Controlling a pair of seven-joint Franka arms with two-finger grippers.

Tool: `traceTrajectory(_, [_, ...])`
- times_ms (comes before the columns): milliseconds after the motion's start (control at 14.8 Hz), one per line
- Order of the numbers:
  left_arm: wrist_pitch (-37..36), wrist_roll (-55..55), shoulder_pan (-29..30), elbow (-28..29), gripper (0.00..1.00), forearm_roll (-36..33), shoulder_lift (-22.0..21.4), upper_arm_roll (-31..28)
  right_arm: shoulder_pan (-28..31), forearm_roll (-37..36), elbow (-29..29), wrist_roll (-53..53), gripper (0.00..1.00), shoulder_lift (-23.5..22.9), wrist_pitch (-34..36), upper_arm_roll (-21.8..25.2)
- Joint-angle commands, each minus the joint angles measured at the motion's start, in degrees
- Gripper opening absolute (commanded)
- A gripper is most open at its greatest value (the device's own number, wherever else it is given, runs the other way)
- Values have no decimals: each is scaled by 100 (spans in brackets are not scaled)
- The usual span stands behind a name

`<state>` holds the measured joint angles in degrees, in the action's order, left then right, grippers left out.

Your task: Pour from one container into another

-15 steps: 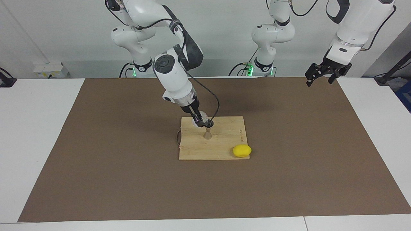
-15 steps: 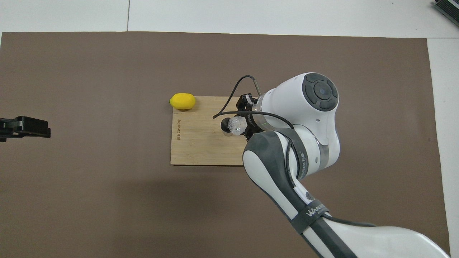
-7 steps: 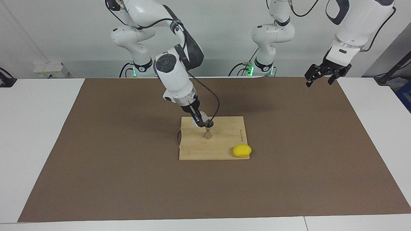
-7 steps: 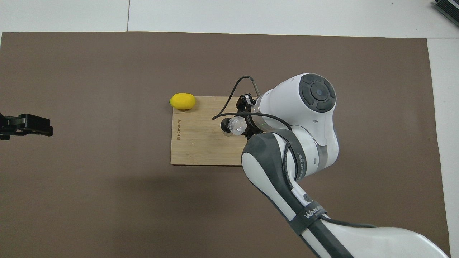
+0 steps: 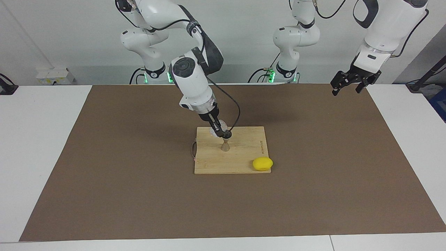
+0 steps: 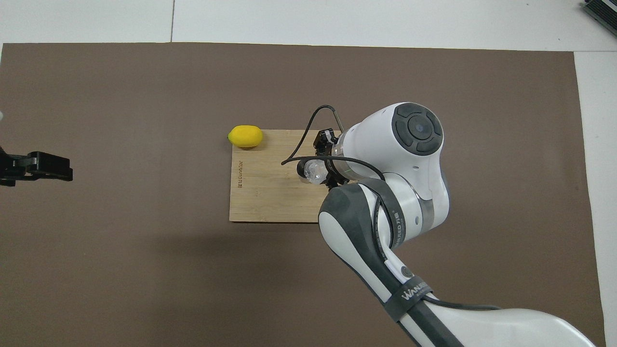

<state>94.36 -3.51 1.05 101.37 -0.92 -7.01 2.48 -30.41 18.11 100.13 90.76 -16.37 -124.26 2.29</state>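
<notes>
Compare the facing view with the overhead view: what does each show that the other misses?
Only the facing view shows the jigger's hourglass profile standing upright on the cutting board, the tilted glass cup raised at its rim, and both arm bases. Only the overhead view shows the cup's mouth lined up over the jigger's dark opening. Both show the right end effector shut on the cup, the left end effector open and waiting over the mat's edge, and the lemon at the board's corner.

jigger [image 6: 302,169] rim hidden by glass cup [image 6: 314,170] — contents indiscernible
</notes>
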Motion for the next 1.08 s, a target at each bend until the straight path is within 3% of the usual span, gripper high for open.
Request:
traceTrajectory(0, [257,17,-61,102,100,-102,-2,-28,-26,-247,-135,267,0,-59,34,17])
traceTrajectory(609, [215,-1,-158,-65,100,-93,156,-72,96,-133,-213,267,0,-68,77,-35])
traceTrajectory(1015, [-58,-27,-272,-153,100,-75,165,-81,290,586,-222,197,0,-59,183,-36])
